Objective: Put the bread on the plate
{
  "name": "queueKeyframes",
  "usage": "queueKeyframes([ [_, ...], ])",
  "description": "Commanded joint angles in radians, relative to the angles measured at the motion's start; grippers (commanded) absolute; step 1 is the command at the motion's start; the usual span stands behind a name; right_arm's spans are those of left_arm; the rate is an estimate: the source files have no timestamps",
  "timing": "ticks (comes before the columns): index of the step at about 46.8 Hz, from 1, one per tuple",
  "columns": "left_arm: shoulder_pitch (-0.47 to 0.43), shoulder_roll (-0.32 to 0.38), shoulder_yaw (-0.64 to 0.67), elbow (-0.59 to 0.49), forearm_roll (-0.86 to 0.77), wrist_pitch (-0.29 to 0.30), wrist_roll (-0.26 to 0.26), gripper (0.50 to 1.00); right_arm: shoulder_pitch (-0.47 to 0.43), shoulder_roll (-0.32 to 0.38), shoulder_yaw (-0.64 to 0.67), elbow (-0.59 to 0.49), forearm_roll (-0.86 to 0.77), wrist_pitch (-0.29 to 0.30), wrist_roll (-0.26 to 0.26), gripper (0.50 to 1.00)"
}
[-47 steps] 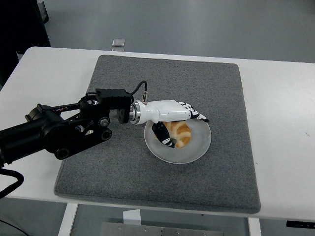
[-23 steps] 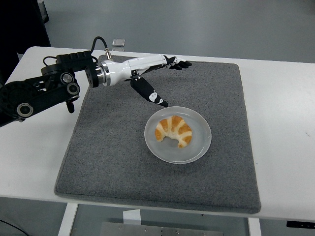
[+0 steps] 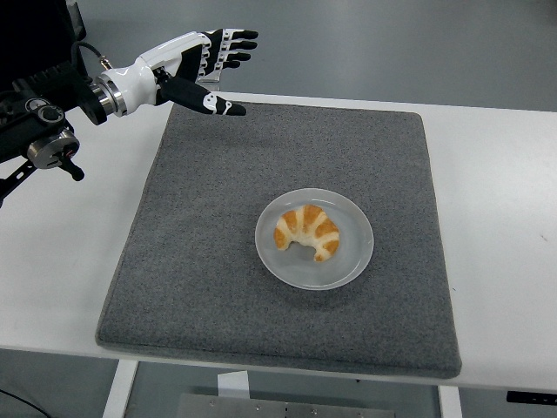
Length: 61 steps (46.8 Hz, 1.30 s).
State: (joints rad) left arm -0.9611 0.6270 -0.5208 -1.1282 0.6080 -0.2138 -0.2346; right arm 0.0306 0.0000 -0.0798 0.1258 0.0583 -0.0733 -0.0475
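Change since earlier frames: left hand (image 3: pixel 196 65) has left the plate, risen and drawn back toward the table's far left corner; a second ago it lay over the croissant, half a second ago it was above the mat's far edge. Croissant and plate have not shifted since the release.
Left hand: white-shelled with black fingers (image 3: pixel 228 48), spread and extended toward the right, thumb pointing down and right over the mat's far-left corner. It holds nothing.
Left arm: black links enter from the left edge, raised above the white table (image 3: pixel 505 218).
Right arm: not visible.
Croissant (image 3: pixel 306 232): golden with pale stripes, curved, open side facing the near edge. It lies on the plate, slightly left of the plate's centre, well apart from the hand.
Plate (image 3: pixel 352 259): round, pale grey, on the mat a little right of the mat's middle.
Mat (image 3: pixel 200 252): dark grey felt-like rectangle covering most of the tabletop, flat.
Small clear object (image 3: pixel 209 77): at the table's far edge, just beyond the mat; too small to identify.
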Motion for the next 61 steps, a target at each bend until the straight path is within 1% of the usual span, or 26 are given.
queueKeyframes([
  [1,-0.001,0.000,-0.001,0.047,-0.118,-0.009,0.000,1.000,0.000,0.000,0.000,0.000,0.000,0.000,0.000,0.952],
  [6,-0.001,-0.001,-0.001,0.105,-0.257,-0.041,0.000,1.000,0.000,0.000,0.000,0.000,0.000,0.000,0.000,0.952],
  [11,-0.001,-0.001,-0.004,0.152,-0.358,-0.087,0.001,1.000,0.000,0.000,0.000,0.000,0.005,0.001,0.000,0.952],
  [17,0.010,-0.004,-0.001,0.211,-0.479,-0.121,0.003,1.000,0.000,0.000,-0.002,0.002,0.005,0.003,0.000,0.952],
  [22,0.024,-0.006,0.001,0.246,-0.547,-0.153,0.006,1.000,0.000,0.000,0.000,0.002,0.005,0.003,0.000,0.952],
  [27,0.038,-0.003,-0.001,0.257,-0.594,-0.171,0.006,1.000,0.000,0.000,0.000,0.009,0.006,0.003,0.000,0.952],
  [36,0.078,-0.006,-0.001,0.263,-0.677,-0.173,0.008,1.000,0.000,0.000,-0.002,0.014,0.005,0.001,0.000,0.954],
  [39,0.084,-0.010,-0.001,0.269,-0.679,-0.173,0.024,1.000,0.000,0.000,-0.002,0.014,0.005,0.001,0.000,0.952],
  [42,0.084,-0.015,-0.001,0.281,-0.680,-0.173,0.038,1.000,0.000,0.000,-0.003,0.014,0.003,0.001,0.000,0.952],
  [52,0.082,-0.023,-0.016,0.308,-0.688,-0.173,0.040,1.000,-0.001,0.000,-0.003,0.014,0.005,0.000,0.000,0.952],
  [61,0.082,-0.021,-0.038,0.308,-0.702,-0.179,0.046,1.000,-0.001,0.000,-0.003,0.014,0.003,-0.006,0.000,0.952],
])
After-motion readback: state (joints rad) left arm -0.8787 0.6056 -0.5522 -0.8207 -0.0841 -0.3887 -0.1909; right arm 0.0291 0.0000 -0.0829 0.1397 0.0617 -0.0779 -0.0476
